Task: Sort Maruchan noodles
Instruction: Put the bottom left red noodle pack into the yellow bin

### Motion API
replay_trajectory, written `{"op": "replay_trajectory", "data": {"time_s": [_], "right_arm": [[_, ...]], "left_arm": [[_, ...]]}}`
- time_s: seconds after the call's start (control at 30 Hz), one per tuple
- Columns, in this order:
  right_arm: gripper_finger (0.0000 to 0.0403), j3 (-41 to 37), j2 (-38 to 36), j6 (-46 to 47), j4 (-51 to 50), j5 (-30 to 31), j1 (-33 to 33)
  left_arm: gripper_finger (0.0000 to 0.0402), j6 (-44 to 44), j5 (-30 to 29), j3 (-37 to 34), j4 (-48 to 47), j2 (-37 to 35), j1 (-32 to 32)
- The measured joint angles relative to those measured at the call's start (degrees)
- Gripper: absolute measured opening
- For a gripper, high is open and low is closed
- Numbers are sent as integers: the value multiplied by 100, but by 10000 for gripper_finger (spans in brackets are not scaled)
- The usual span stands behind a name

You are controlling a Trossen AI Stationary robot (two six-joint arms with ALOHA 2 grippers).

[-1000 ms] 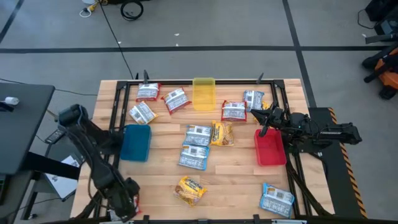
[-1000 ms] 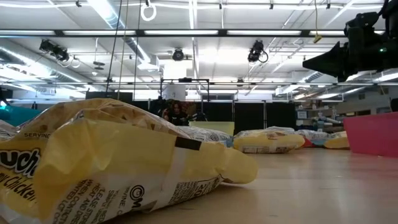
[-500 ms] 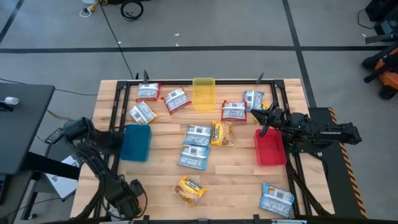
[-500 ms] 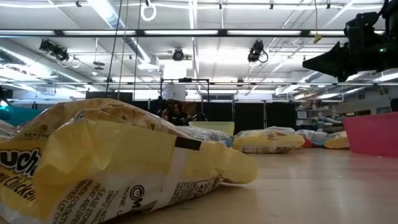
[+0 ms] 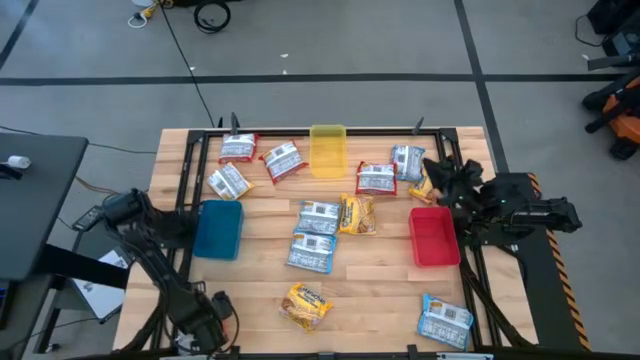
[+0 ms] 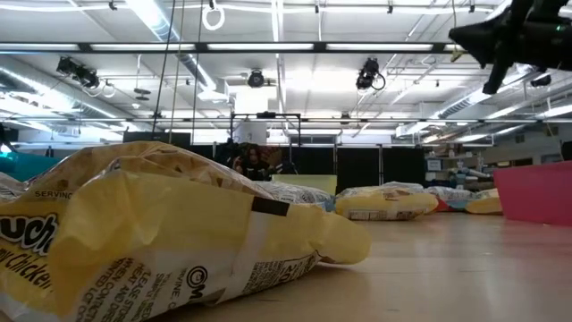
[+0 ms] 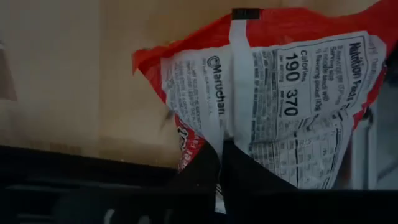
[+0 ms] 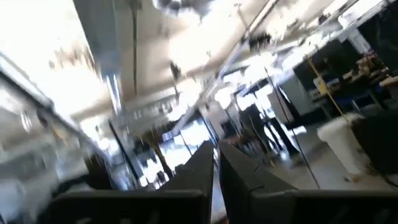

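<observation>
Red packet (image 7: 280, 93): "Maruchan", "Nutrition Facts", "190 370". Yellow packet (image 6: 161, 241): "Chicken".

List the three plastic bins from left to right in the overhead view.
blue bin → yellow bin → red bin

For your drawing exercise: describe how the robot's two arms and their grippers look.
Both are dark, nearly black jointed arms with cables along their links. The left gripper and right gripper each end in two flat, tapering black fingers. No markings are visible.
</observation>
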Motion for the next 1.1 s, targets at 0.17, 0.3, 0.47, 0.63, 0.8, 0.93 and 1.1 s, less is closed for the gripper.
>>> {"op": "replay_trajectory", "data": {"time_s": [0.17,0.3,0.47,0.63,0.8,0.93,1.1], "right_arm": [[22,407,113,419,-512,-203,71],[11,1398,892,502,-1957,-508,308],[7,3022,2715,-348,-2730,-500,679],[10,4680,4711,-1131,-3282,-554,930],[13,6018,6383,-1969,-3634,-820,1115],[42,6892,7301,-2311,-3617,-824,1170],[124,7750,8101,-2391,-3593,-852,1127]], "left_arm": [[5,-418,-339,54,-38,-519,143],[4,-246,-793,193,-39,-1213,475],[2,414,-1573,204,28,-2384,1223],[1,2028,-2747,210,1124,-3609,1869],[1,4366,-3583,215,2244,-4586,2213],[1,5766,-3570,215,2733,-5062,2415],[1,7030,-2923,215,3181,-5378,2767]]}}
